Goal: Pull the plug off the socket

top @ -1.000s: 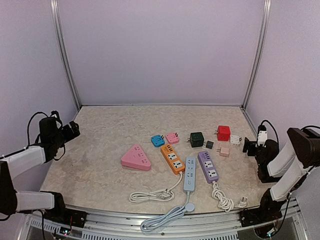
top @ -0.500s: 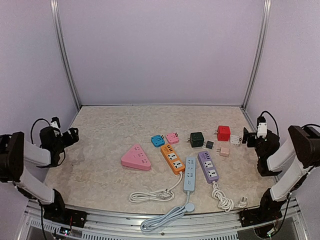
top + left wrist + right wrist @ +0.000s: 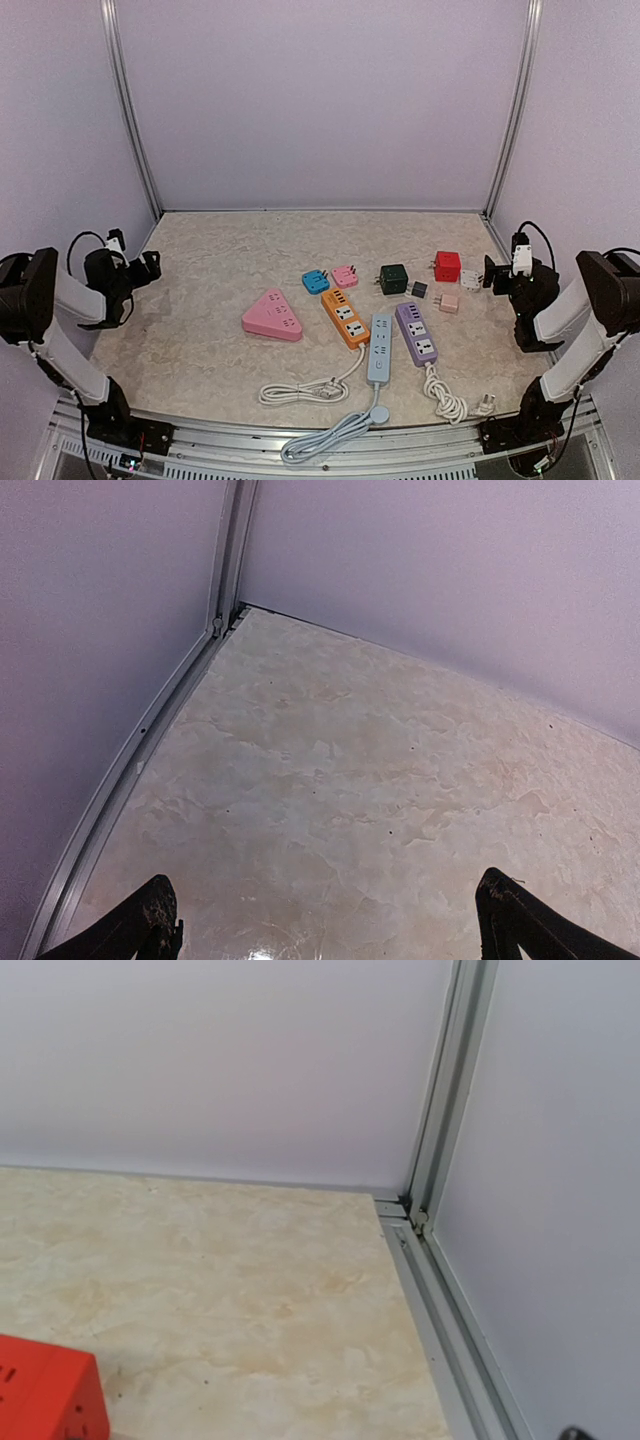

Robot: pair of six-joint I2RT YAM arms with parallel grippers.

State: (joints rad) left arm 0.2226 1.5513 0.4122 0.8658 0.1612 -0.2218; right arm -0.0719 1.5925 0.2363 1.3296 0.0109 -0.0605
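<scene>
- The left gripper (image 3: 148, 266) hangs at the left edge of the table (image 3: 200, 300), its jaws spread wide and holding nothing.
- A pink triangular socket (image 3: 272, 315) lies left of centre.
- The orange power strip (image 3: 344, 317), grey-blue power strip (image 3: 380, 347) and purple power strip (image 3: 416, 333) lie side by side mid-table.
- Behind them are the blue adapter (image 3: 315, 281), pink adapter (image 3: 345, 275), green cube (image 3: 393, 278) and red cube (image 3: 447, 265).
- The right gripper (image 3: 490, 272) is just beside a white plug (image 3: 470, 279); its jaws are spread wide.
</scene>
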